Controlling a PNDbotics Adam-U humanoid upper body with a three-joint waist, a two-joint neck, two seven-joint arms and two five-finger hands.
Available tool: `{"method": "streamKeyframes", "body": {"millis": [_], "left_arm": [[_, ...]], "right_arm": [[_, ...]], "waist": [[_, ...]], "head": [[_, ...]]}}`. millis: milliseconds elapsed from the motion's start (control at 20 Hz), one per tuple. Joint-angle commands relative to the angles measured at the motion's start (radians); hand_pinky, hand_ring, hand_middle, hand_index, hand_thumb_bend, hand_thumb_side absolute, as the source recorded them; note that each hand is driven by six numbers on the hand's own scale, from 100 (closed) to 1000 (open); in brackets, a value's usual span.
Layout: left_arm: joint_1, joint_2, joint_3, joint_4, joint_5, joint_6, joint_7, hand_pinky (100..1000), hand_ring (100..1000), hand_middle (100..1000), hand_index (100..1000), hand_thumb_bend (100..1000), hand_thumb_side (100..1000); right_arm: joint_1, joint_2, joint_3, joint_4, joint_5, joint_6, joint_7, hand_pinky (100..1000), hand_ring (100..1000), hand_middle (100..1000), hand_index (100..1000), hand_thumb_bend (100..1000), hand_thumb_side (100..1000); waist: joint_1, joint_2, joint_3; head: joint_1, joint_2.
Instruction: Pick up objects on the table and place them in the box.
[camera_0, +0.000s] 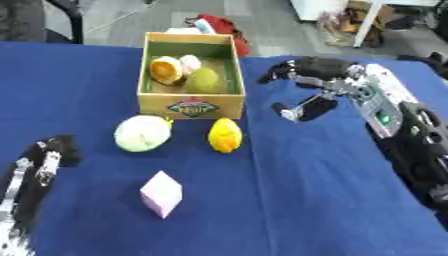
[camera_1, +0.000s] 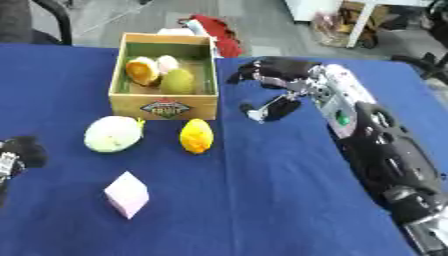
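Left robot hand sits idle at the lower-left edge of the worktop, dark fingers bunched at the top; can't tell if they're spread or curled, nothing in it as far as I see. Moving right: pale green round fruit lies just in front of the box, near its left corner. Pink cube is nearer to me, well apart from the rest, flat on one face. Yellow fruit stands just beside the box's front right corner. Box itself already holds an orange-and-white item, a whitish one and a green-yellow fruit, all packed close together.

Right robot hand hovers to the right of the box, fingers relaxed and wide, thumb hanging down, holding nothing.

My read: between picks, approx halfway, 3 objs in, 3 still out. Next I'd swing the right robot hand left and down toward the yellow fruit, closest to it, approaching from the side clear of the box wall, w/ fingers wide enough to wrap the rounded body.
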Motion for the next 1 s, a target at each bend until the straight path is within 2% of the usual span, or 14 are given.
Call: {"method": "streamKeyframes", "body": {"millis": [50, 500, 750, 850, 950, 1000], "left_arm": [[-0.012, 0.016, 0.006, -0.016, -0.003, -0.001, 0.002, 662, 605, 586, 750, 100, 760], [-0.016, 0.014, 0.004, -0.017, -0.002, -0.002, 0.0, 663, 604, 586, 750, 100, 761], [-0.017, 0.014, 0.003, -0.016, -0.002, -0.001, -0.002, 663, 604, 586, 750, 100, 762], [-0.017, 0.013, 0.003, -0.016, -0.002, -0.001, -0.002, 663, 603, 587, 750, 100, 762], [-0.016, 0.013, 0.003, -0.016, -0.002, -0.001, -0.002, 663, 603, 587, 750, 100, 763], [-0.016, 0.013, 0.003, -0.016, -0.002, -0.001, -0.002, 663, 603, 587, 750, 100, 763]], "right_arm": [[-0.015, 0.019, 0.019, -0.001, -0.011, -0.007, 0.038, 813, 829, 795, 913, 100, 495], [-0.059, 0.123, 0.062, 0.113, 0.089, -0.046, 0.059, 814, 837, 803, 916, 100, 588], [-0.086, 0.164, 0.066, 0.175, 0.197, -0.058, 0.026, 813, 849, 815, 919, 100, 544], [-0.092, 0.181, 0.066, 0.201, 0.244, -0.067, 0.006, 810, 845, 806, 892, 100, 533], [-0.096, 0.196, 0.065, 0.222, 0.274, -0.077, -0.021, 804, 834, 787, 832, 100, 471], [-0.098, 0.201, 0.064, 0.229, 0.284, -0.08, -0.038, 798, 824, 771, 795, 100, 405]], "waist": [[0.009, -0.012, 0.003], [0.01, -0.007, 0.013], [0.009, -0.004, 0.014], [0.009, -0.004, 0.015], [0.009, -0.004, 0.015], [0.009, -0.004, 0.015]], "head": [[0.001, -0.006], [-0.004, -0.009], [-0.007, -0.009], [-0.008, -0.01], [-0.008, -0.01], [-0.009, -0.01]]}}
